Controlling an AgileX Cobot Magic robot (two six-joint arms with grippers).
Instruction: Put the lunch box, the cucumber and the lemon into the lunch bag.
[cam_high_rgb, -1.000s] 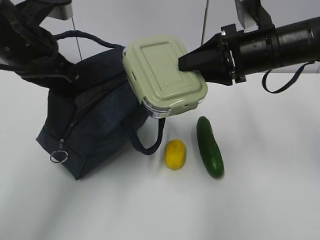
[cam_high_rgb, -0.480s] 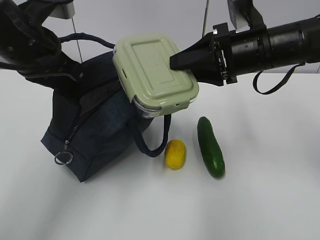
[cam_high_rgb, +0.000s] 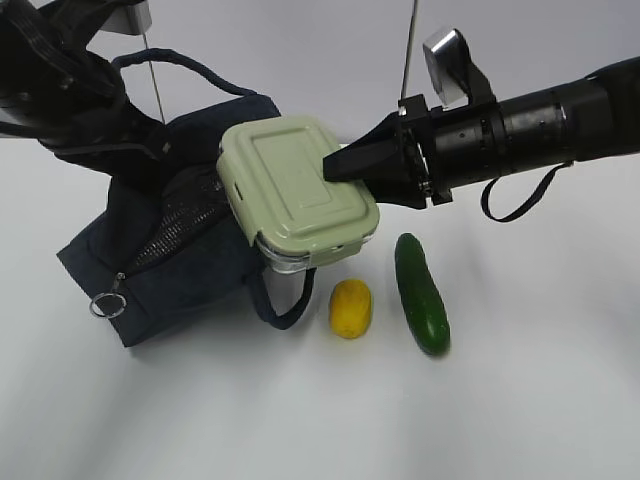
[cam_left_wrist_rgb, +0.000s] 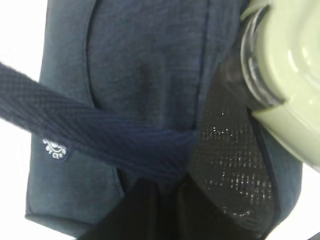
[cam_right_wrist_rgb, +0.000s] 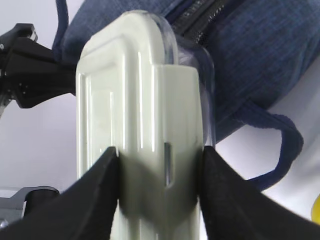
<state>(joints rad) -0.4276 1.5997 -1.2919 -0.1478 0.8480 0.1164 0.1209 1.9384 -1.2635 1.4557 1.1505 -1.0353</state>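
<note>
Right pincer (cam_high_rgb: 335, 165) was clamped on the lunch box (cam_high_rgb: 295, 190), one finger on the lid and one under the base at the near side, lid facing the exterior camera. In the right wrist view the fingers (cam_right_wrist_rgb: 97, 195) sat flush against both sides of the box, no visible gap. The box's long axis ran across the pincer's pointing direction, far side facing the lunch bag (cam_high_rgb: 160, 250).

The key relation: the bag's opening lay just ahead of and slightly below the box's leading side. The left wrist view showed the box's clear rim (cam_left_wrist_rgb: 260, 80) already at the edge of the dark mesh lining (cam_left_wrist_rgb: 230, 145), so the leading corner looked to be at the mouth, not yet inside. My read is the next push needs to go across the box's long axis, down into the gap.

Left pincer was up at the bag's top by the handle (cam_high_rgb: 175, 65). Its tips weren't clearly visible, so I couldn't tell its state; it seemed to be holding the bag open.

Box: clear body, pale green clip lid, rounded corners, looked rigid.

Lemon (cam_high_rgb: 351, 308) and cucumber (cam_high_rgb: 420, 292) lay on the table (cam_high_rgb: 520, 400) below the right pincer, side by side but apart, untouched. The right arm was nearer to both.
</note>
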